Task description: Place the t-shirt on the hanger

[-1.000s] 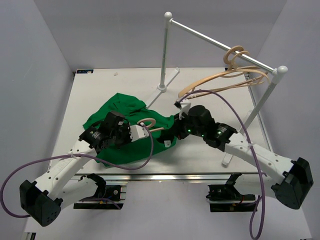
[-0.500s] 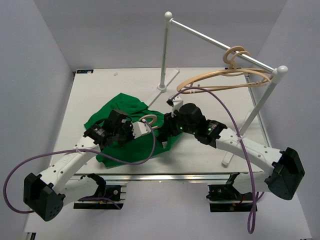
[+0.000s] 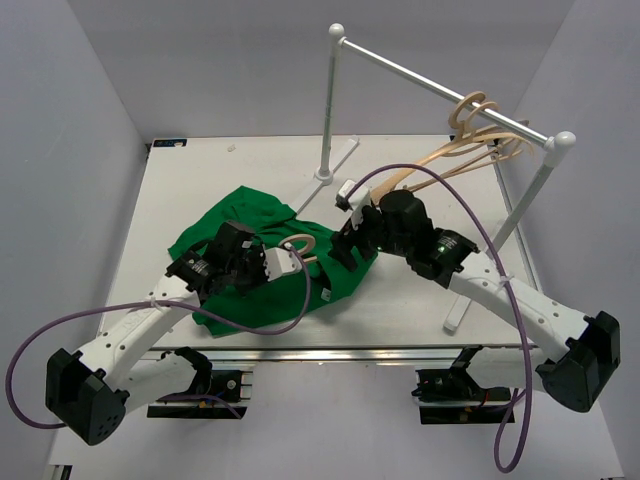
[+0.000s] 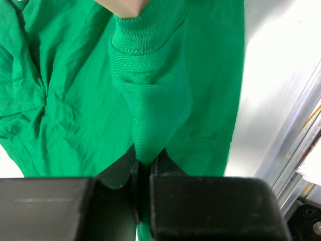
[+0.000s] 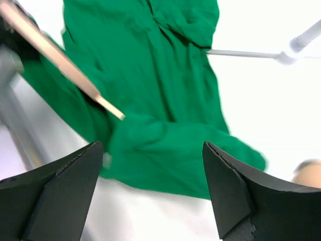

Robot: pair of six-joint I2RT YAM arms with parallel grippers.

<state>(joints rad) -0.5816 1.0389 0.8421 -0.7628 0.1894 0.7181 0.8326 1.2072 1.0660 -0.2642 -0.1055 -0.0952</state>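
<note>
The green t-shirt (image 3: 250,225) lies crumpled on the table's left half. The tan hanger (image 3: 298,244) is partly inside it, with its rounded hook sticking out at the neck. My left gripper (image 3: 287,263) is shut on a fold of the shirt, just below the hook. In the left wrist view the cloth runs up from the jaws to a wooden end (image 4: 123,7). My right gripper (image 3: 343,252) hovers open over the shirt's right edge, holding nothing. From the right wrist, the hanger's arm (image 5: 60,59) pokes out over the t-shirt (image 5: 165,90).
A white rail (image 3: 440,84) on two posts crosses the back right, with two more wooden hangers (image 3: 478,140) hung near its right end. Its flat foot (image 3: 330,175) lies behind the shirt. A metal strip (image 4: 293,135) edges the table's near side.
My right gripper has opened from shut and drawn back up. The hangers on the rail have swung. The left gripper keeps its grip in place.
</note>
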